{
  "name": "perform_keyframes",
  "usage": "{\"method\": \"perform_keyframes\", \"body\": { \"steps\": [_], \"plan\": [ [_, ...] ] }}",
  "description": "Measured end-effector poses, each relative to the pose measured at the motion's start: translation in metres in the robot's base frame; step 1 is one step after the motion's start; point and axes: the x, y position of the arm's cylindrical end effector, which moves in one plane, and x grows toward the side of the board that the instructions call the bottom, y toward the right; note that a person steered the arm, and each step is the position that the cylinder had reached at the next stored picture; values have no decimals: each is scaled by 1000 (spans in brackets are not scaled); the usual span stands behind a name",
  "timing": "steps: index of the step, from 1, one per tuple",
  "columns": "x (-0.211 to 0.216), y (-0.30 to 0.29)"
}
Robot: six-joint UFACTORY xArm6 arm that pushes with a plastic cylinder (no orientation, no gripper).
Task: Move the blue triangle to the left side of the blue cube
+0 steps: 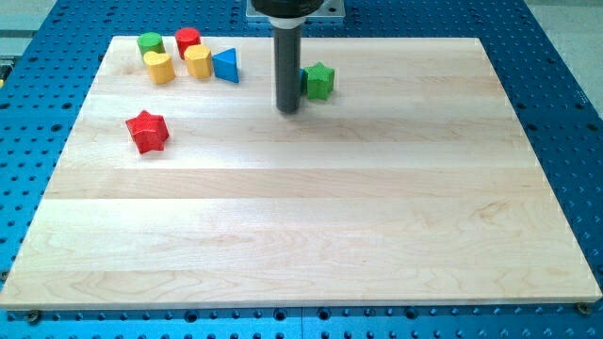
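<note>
blue triangle (pixel 225 66) sits at the worktop's (pixel 301 235) 11 o'clock, touching a yellow block (pixel 197 60). a blue cube partly shows behind my tip. my tip (pixel 288 108), no gripper, rests beside the green star (pixel 318 80). approach step: next, reach the triangle's 3 o'clock side.

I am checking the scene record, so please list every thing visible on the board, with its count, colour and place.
round block: 1, green, top left corner
round block: 1, red, right of the green one
heart-like block: 1, yellow, below the green one
block: 1, yellow, left of the triangle
triangle: 1, blue, top left
star: 1, red, left side
star: 1, green, top centre
cube: 1, blue, partly hidden behind my tip
board: 1, light wood
my tip: 1, dark, just left of the green star
</note>
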Motion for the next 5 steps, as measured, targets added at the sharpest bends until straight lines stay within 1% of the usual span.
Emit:
{"method": "perform_keyframes", "body": {
  "steps": [1,2,3,4,5],
  "plan": [
    [-21,-72],
    [-78,-92],
    [-88,-93],
    [-137,-81],
    [-144,-49]
  ]
}}
